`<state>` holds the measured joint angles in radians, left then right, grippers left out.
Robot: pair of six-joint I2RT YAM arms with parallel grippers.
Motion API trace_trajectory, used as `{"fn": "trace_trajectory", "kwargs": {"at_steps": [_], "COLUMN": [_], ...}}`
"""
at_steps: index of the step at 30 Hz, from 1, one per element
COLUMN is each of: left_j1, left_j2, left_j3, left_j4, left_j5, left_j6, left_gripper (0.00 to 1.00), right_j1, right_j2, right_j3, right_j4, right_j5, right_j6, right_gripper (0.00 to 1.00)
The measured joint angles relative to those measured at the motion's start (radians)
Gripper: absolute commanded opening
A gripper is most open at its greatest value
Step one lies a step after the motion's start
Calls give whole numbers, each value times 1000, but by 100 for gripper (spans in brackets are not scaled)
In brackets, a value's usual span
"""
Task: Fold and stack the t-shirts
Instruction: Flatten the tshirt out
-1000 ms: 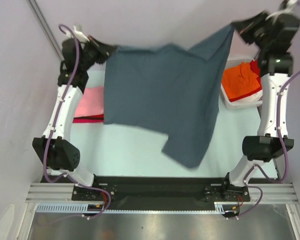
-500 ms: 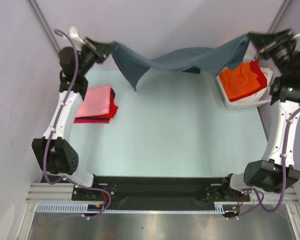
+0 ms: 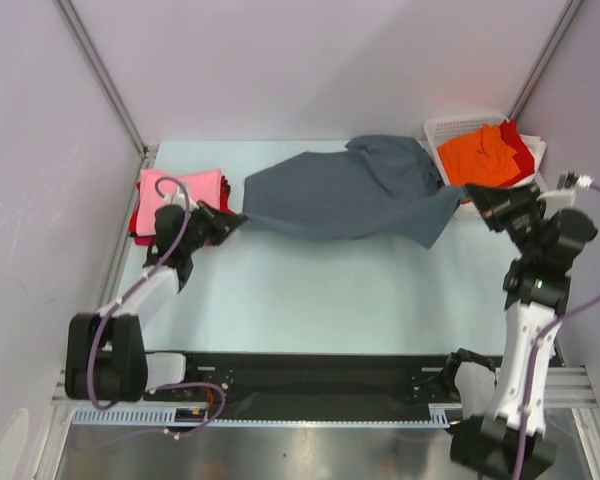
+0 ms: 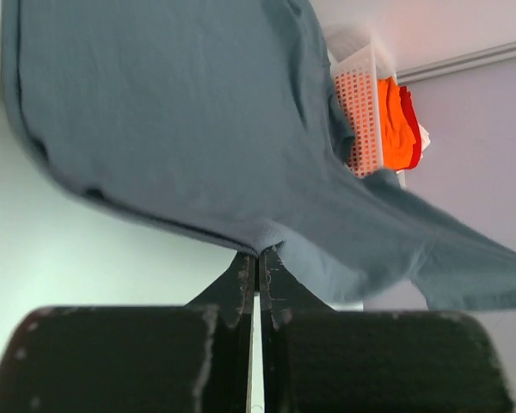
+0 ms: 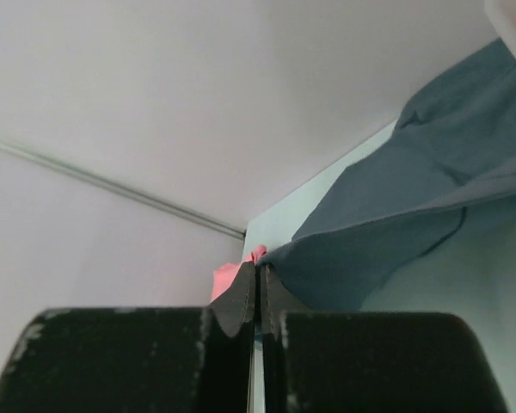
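Basket (image 3: 448, 127) at upper right is holding orange tee (image 3: 478, 155) over red tee (image 3: 522, 148). Left tool (image 3: 232, 222) and right tool (image 3: 477, 200) are each clamping an end of the grey tee (image 3: 340, 195) lying across the desk (image 3: 330, 290), upper centre.

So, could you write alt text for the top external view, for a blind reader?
A slate blue-grey cotton t-shirt spans the pale table, its ends pinched by the shut left tool and right tool. A folded pink t-shirt lies left; a white lattice basket right holds an orange t-shirt.
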<state>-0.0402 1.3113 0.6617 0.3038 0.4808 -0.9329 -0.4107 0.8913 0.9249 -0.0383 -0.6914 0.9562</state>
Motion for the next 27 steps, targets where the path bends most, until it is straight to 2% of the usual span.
{"fn": "trace_trajectory", "kwargs": {"at_steps": [2,5,11,15,20,24,27], "left_j1": [0,0,0,0,0,0,0], "left_j2": [-88,-211,-458,-607,-666,-593,-501], "left_j3": [-100,-223,-403,-491,-539,-550,-550], "left_j4": [40,53,11,-45,-109,-106,-84], "left_j5": [-7,-11,-8,-17,-56,-74,-86], "left_j6": [-1,0,2,-1,-3,-10,-17], "left_gripper": [0,0,0,0,0,0,0], "right_j1": [1,0,41,99,122,122,123], "right_j2": [-150,-342,-570,-669,-694,-633,-521], "right_j3": [-86,-189,-233,-277,-351,-377,-380], "right_j4": [-14,-122,-402,-523,-595,-574,-507], "right_j5": [10,42,120,187,232,260,270], "right_j6": [-14,-52,-166,-214,-235,-236,-236], "right_gripper": [0,0,0,0,0,0,0]}}
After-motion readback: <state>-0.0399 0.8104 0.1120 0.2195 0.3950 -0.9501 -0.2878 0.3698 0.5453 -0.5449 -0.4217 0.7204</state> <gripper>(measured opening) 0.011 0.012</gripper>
